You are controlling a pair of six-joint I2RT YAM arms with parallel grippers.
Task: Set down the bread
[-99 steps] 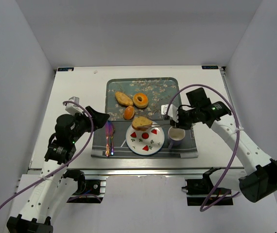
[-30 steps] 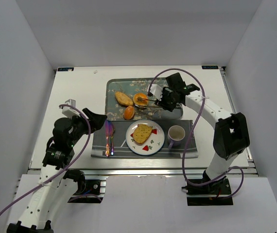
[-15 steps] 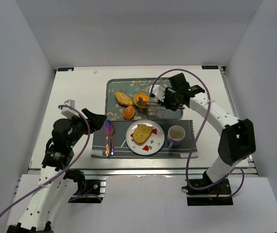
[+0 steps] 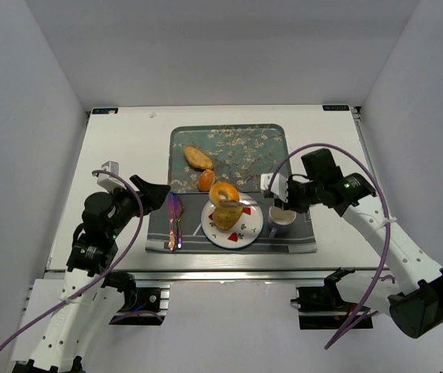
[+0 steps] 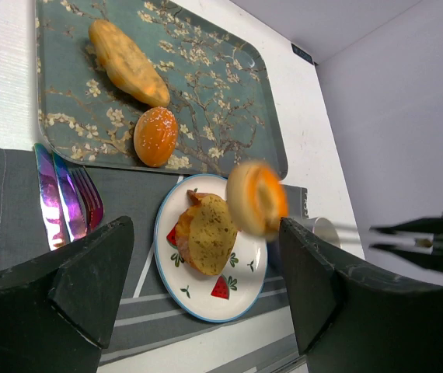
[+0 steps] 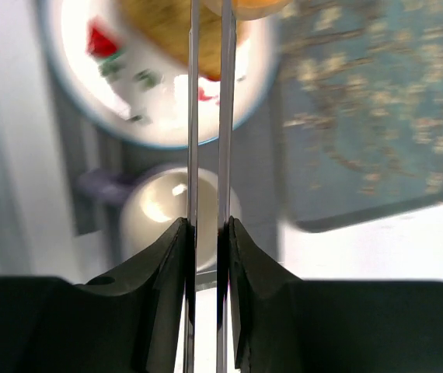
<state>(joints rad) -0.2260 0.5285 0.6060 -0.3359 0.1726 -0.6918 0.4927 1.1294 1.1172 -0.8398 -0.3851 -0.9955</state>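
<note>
The right jaws, two long thin rods pressed nearly together, pinch the ring-shaped bread (image 4: 224, 193) in the air just above the plate (image 4: 254, 230) and the slice (image 4: 228, 218) lying on it. The right arm (image 4: 377, 225) reaches leftward over the mug (image 4: 282, 218), elbow bent. The left jaws are spread wide on nothing. The left arm (image 4: 101, 225) is crooked above the worktop (image 4: 120, 148) beside the cutlery (image 4: 175, 221).

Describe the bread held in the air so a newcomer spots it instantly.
Start at the white plate on the grey placemat, beside the floral tray. Hanging just above it in thin tongs is the ring-shaped bread, the only piece with a hole; the slice, long roll and round bun are all solid.
</note>
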